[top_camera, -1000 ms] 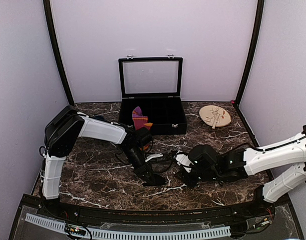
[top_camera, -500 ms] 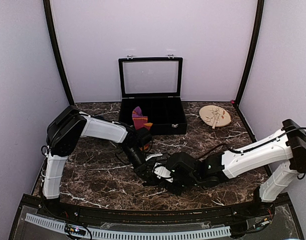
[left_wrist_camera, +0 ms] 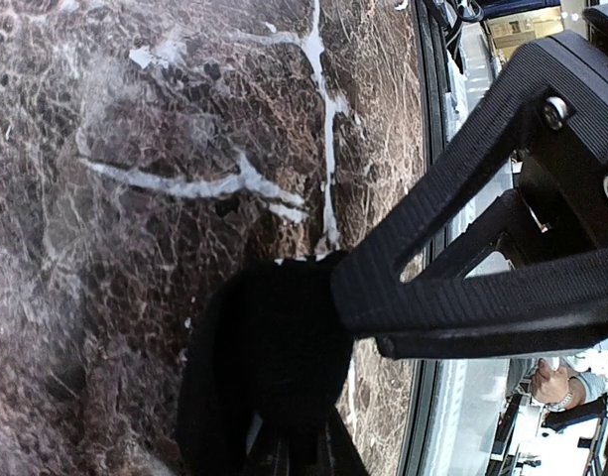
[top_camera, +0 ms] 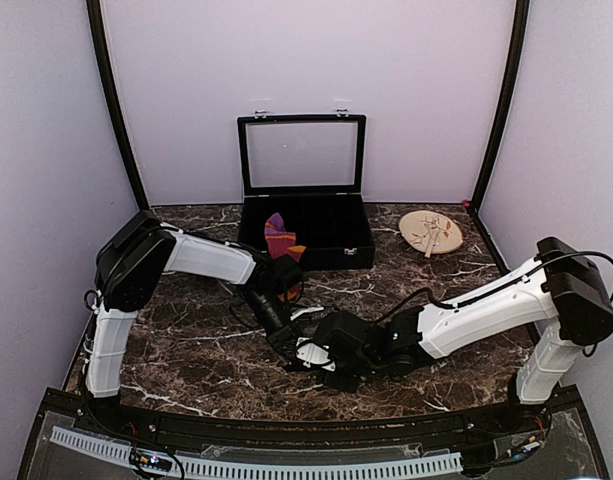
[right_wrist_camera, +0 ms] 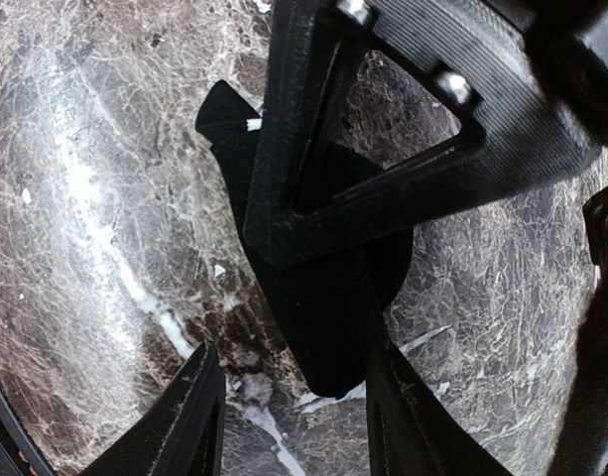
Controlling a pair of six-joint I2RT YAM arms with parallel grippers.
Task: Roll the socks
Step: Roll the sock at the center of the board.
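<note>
**Top external:** fixed above and behind the arm bases, it faces the back wall (top_camera: pixel 306 70) and tilts down. It stands far enough back to take in the whole table (top_camera: pixel 186 335).

**Left wrist:** very near the marble, it looks down along the left finger (left_wrist_camera: pixel 462 248) onto the black sock (left_wrist_camera: pixel 269 357).

**Right wrist:** equally near, it looks down between the right fingers (right_wrist_camera: pixel 194 416).

**Shared field:** both wrist views cover the black sock on the same marble patch. In the overhead view this patch lies at the table's near middle.
</note>
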